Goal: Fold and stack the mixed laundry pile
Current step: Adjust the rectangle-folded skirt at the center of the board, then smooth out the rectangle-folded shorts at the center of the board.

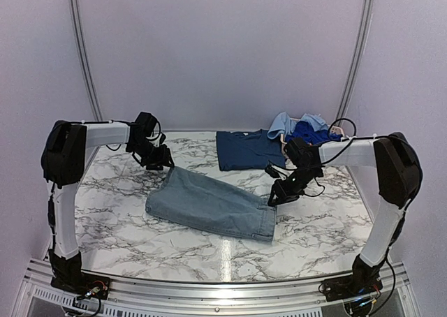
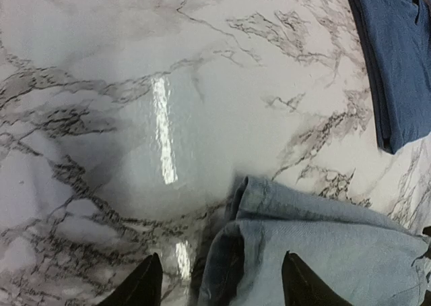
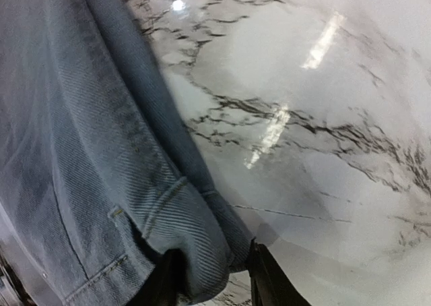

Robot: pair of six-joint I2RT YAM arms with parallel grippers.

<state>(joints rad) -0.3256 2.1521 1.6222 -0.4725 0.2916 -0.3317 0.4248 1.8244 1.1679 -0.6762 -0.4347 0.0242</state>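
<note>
A white, grey-veined marble desk (image 1: 119, 191) sits between pale lavender walls. At its centre a light-blue denim piece (image 1: 209, 205) lies spread flat. A folded dark navy shirt (image 1: 244, 149) rests toward 12 o'clock, with a heap of light-blue and bright-blue garments (image 1: 300, 127) at 1 o'clock. The left claw (image 1: 159, 162) stands spread over the denim's 10 o'clock corner. The right claw (image 1: 276, 197) stands open at its 4 o'clock corner, where only the right wrist view shows the stitched seam.

White marble-patterned table (image 1: 126, 198) with grey veins, pale lilac backdrop (image 1: 223, 52), curved metal rails (image 1: 82, 52), aluminium frame (image 1: 223, 292) along near edge
</note>
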